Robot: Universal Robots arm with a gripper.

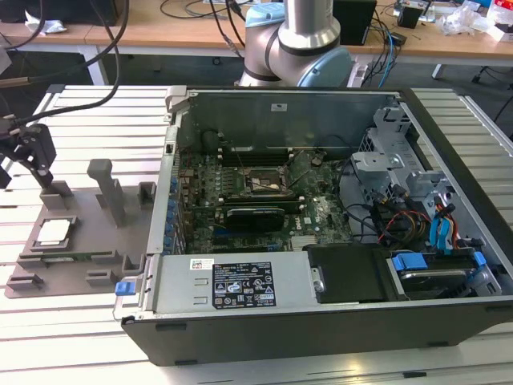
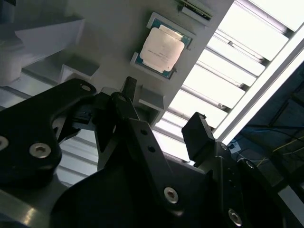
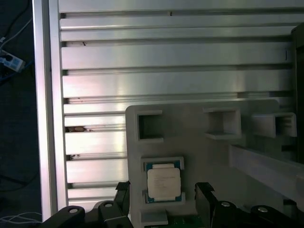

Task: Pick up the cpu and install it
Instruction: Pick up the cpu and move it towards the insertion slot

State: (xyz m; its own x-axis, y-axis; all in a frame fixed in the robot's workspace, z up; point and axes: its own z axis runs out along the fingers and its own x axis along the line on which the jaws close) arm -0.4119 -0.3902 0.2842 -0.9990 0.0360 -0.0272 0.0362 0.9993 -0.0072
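No readable text, just illegible fine print on the black sticker [image 1: 242,285].

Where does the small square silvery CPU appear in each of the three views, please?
Exterior view: the small square silvery cpu lies at the exterior view's left, in the grey plastic holder.
Second wrist view: the cpu sits in that holder's recess, beyond the open black pincer.
First wrist view: same recess, framed by the pincer.
Shared landmark: the grey holder.

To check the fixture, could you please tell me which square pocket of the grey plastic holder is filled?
The pocket nearest the black gripper: it alone holds the flat, silvery square cpu; the others show only grey plastic.
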